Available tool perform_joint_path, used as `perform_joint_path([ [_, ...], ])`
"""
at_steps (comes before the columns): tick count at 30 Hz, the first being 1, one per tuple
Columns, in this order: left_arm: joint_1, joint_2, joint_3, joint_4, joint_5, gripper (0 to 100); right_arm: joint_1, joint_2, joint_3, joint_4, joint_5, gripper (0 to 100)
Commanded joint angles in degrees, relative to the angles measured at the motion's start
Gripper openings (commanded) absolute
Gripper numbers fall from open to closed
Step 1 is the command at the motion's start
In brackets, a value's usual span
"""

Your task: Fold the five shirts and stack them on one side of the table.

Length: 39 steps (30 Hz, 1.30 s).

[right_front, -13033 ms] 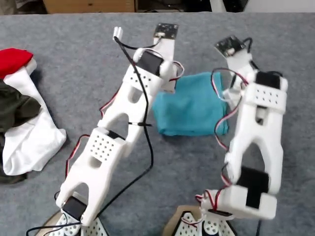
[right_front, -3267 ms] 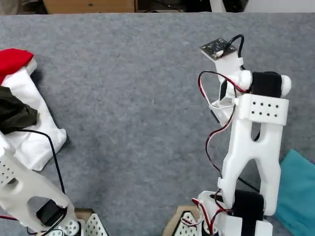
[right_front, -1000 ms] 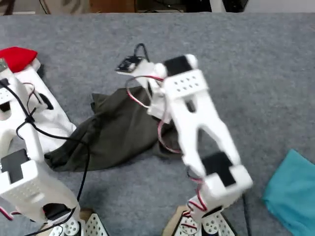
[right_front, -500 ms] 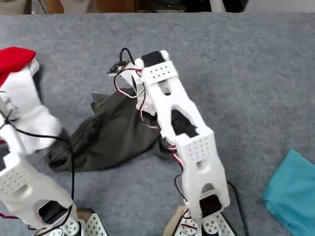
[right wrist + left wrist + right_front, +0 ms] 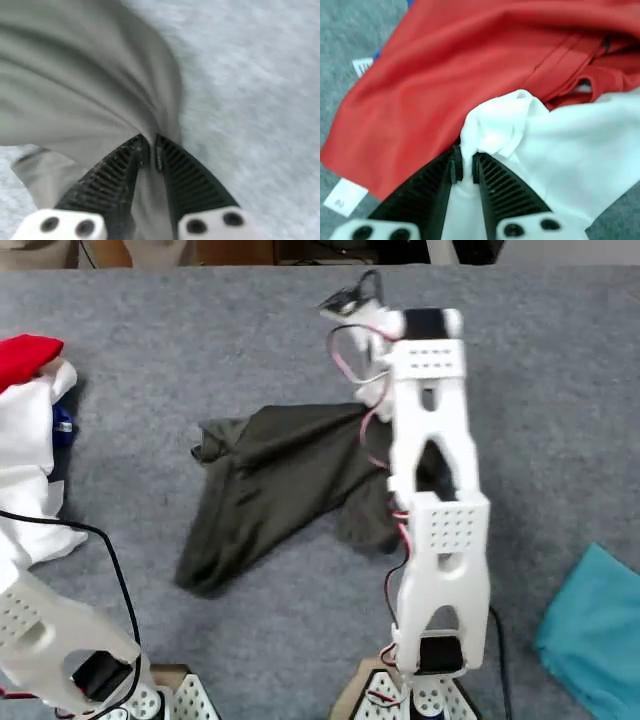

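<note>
A dark olive shirt (image 5: 285,480) lies crumpled in the middle of the table. My right gripper (image 5: 372,395) is shut on its far right edge, and the right wrist view shows the cloth (image 5: 85,75) pinched between the black fingers of that gripper (image 5: 150,145). In the left wrist view my left gripper (image 5: 466,161) is shut on a fold of the white shirt (image 5: 560,140), which lies against the red shirt (image 5: 445,65). In the high view the white shirt (image 5: 25,480) and red shirt (image 5: 25,352) sit at the table's left edge. A folded teal shirt (image 5: 590,625) rests at the right front.
A bit of blue cloth (image 5: 62,425) shows beside the white shirt. The left arm's base (image 5: 70,655) stands at the front left, with a black cable (image 5: 120,580) looping over the grey table (image 5: 550,390). Open table lies at the back and right.
My right arm has swung right and farther back, pulling the olive shirt with it and stretching it out. The left arm has drawn the white shirt toward the left edge.
</note>
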Motion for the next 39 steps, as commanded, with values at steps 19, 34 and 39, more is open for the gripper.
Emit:
perform_joint_path([
  [19, 7.38, -4.44, -9.58, 28.22, -3.78, 2, 4.79, -26.86, 8.04, 1.05, 7.91, 19.1],
  [34, 8.62, -37.85, 21.71, 17.67, -3.69, 17, -29.32, -51.3, 46.46, 0.7, 2.11, 18.9],
  [39, 5.45, -44.18, 29.89, 13.1, -3.96, 21, -38.29, -51.12, 50.24, -0.53, 0.62, 18.9],
])
